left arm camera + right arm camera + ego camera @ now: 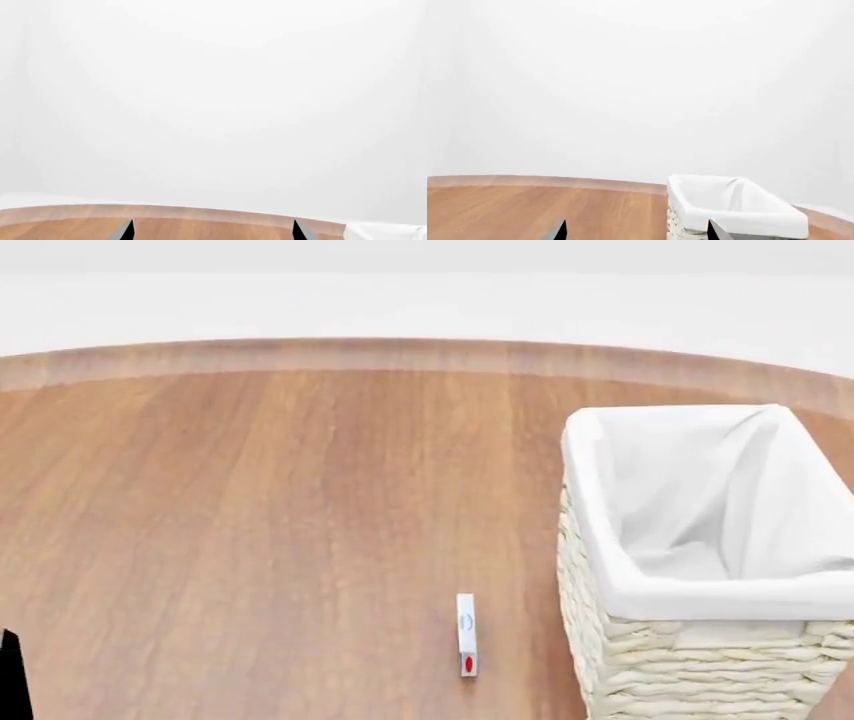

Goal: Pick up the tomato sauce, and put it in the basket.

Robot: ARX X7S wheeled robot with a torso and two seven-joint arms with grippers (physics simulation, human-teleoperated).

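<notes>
1. Left gripper (212,234): only two dark fingertips show at the edge of the left wrist view, spread well apart with nothing between them, so it reads as open and empty. It looks out over the bench (200,227) toward a white wall.
2. Right gripper (637,232): same story in the right wrist view, two dark tips set apart with nothing held. Open.
3. Head view: a dark sliver at the lower left edge is probably part of the left arm; too little shows to say more.
4. Tomato sauce can: not visible in any view. Can't tell where it is, likely outside the frames, nearer the robot or off to a side.
5. Basket (627,660): stands upright on the bench at the right side of the head view, white liner folded over the rim, mouth open upward. Inside, only liner is visible.
6. Small white box (466,634) with a red end lies flat on the bench just left of the basket, not touching it. Not the target.
7. Handling, as a judgement: a small tin should be stiff, fairly dense for its size and smooth, so slippery on the label. Best hold is across the round side wall at mid-height, jaws square to it, can kept upright. A rim pinch could let it twist or slip.
8. Next need: find the can first.
</notes>
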